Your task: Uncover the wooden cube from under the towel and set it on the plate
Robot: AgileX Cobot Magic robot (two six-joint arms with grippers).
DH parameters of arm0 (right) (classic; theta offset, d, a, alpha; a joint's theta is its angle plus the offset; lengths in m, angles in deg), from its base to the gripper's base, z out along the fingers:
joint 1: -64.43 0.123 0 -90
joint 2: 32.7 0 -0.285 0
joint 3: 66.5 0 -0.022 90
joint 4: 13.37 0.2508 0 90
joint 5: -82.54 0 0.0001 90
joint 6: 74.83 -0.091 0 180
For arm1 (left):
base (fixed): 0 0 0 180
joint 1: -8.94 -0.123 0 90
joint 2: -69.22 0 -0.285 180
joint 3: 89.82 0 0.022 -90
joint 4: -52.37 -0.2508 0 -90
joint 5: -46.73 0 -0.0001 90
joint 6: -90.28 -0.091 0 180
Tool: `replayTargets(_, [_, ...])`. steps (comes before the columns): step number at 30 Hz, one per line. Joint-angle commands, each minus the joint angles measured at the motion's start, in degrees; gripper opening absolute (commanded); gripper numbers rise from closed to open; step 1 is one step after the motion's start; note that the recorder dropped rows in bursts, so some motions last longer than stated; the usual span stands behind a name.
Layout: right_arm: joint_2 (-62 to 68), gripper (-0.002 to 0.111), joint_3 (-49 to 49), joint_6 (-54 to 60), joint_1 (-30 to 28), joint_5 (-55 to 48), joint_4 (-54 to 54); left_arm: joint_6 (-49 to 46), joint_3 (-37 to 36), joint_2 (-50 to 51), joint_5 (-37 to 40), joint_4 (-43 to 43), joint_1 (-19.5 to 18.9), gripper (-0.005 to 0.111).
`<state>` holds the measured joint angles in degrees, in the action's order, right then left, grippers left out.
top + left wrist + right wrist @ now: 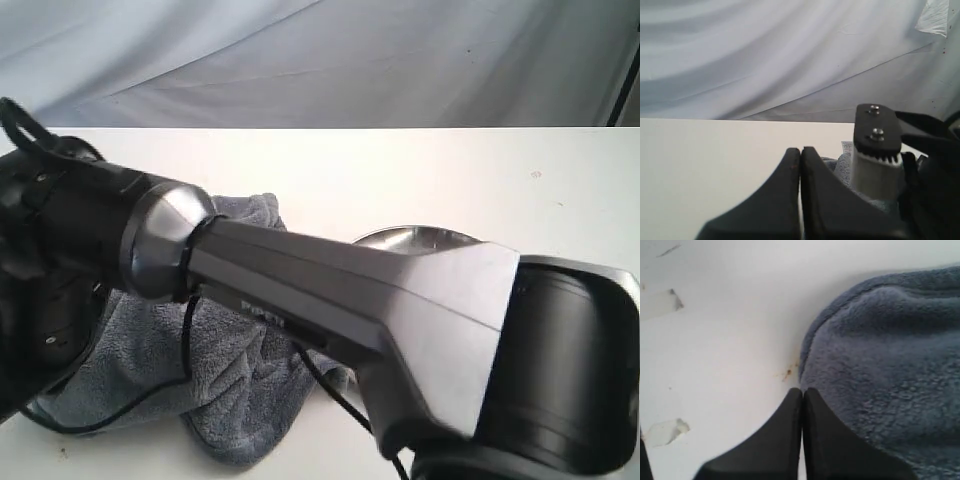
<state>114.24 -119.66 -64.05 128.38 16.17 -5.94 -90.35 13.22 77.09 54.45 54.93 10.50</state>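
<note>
The dark grey towel (230, 380) lies bunched on the white table at the left, and nothing of the wooden cube shows in any view. Behind my right arm (340, 290), only a sliver of the steel plate (420, 238) is visible. That arm reaches across over the towel toward the left. In the right wrist view, my right gripper (802, 390) is shut with nothing between its fingers, its tips right at the edge of the towel (890, 365). My left gripper (800, 149) is also shut and empty, held high above the table, with the towel (842, 167) farther off.
The white table (480, 180) runs back to a pale cloth backdrop (320, 60). A black cable (190, 350) hangs from the right arm over the towel. Part of the right arm (877, 150) stands close to the left gripper.
</note>
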Motion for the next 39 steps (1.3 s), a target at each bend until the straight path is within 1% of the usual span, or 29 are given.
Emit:
replayTargets(1, [-1.1,0.0,-0.4,-0.3,2.8,-3.6,-1.0,0.0,-0.3,-0.1,-0.1,0.0,0.0,0.001])
replayTargets(6, [-1.2,0.0,0.0,-1.7,4.1,-3.6,-2.2,0.2,-0.3,-0.1,-0.1,0.0,0.0,0.001])
replayTargets(11, [-4.6,0.0,5.2,-2.0,4.1,-3.6,-2.1,0.2,-0.3,-0.1,-0.1,0.0,0.0,0.001])
replayTargets(14, [-8.4,0.0,11.1,-2.1,4.1,-3.6,-2.2,0.2,-0.3,-0.1,-0.1,0.0,0.0,0.001])
replayTargets(20, [-17.1,0.0,28.3,-2.2,3.7,5.2,-2.2,0.0,-0.3,-0.1,-0.1,0.0,0.0,0.001])
replayTargets(24, [-24.3,0.0,41.2,-4.1,1.4,12.9,-2.0,0.0,-0.3,-0.1,-0.1,0.0,0.0,0.001])
replayTargets(28, [-31.4,0.0,51.8,-5.2,-2.0,20.7,-2.0,0.2,-0.3,-0.1,-0.1,0.0,0.0,0.001])
replayTargets(30, [-34.9,0.0,55.5,-6.2,-4.1,24.1,-2.0,0.2,-0.3,-0.1,-0.1,0.0,0.0,0.001])
replayTargets(34, [-40.3,0.0,59.3,-10.0,-8.4,29.1,-2.0,0.2,-0.3,-0.1,-0.1,0.0,0.0,0.001])
replayTargets(37, [-42.3,0.0,59.7,-11.6,-12.6,33.1,-2.0,0.2,-0.3,-0.1,-0.1,0.0,0.0,0.001])
replayTargets(39, [-42.7,0.0,59.7,-11.9,-14.1,36.2,-1.0,0.2,-0.3,-0.1,-0.1,0.0,0.0,0.001])
